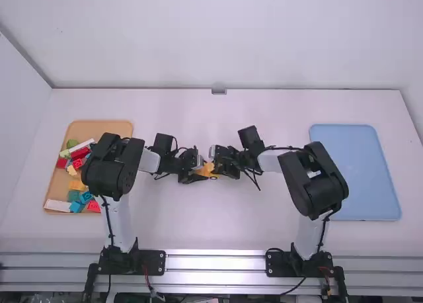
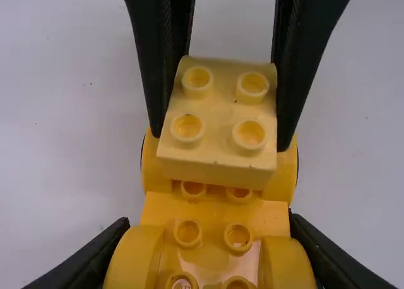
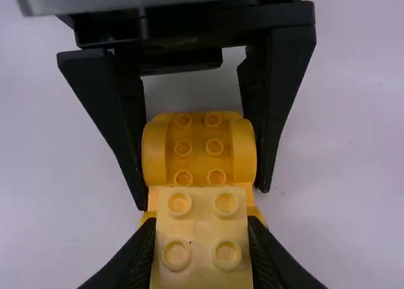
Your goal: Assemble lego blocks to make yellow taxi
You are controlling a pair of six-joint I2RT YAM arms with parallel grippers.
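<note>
Near the table's middle, my left gripper and my right gripper meet around an orange-yellow piece. In the left wrist view it is a wheeled car base with rounded fenders, and my left gripper is shut on its near end. A pale yellow four-stud block sits over the base's other end, level or nearly so. The right wrist view has my right gripper shut on this block, with the base extending beyond it. Whether the block's underside is seated on the studs is hidden.
An orange tray of mixed coloured blocks lies at the left, partly under the left arm. A blue tray lies at the right, beside the right arm's elbow.
</note>
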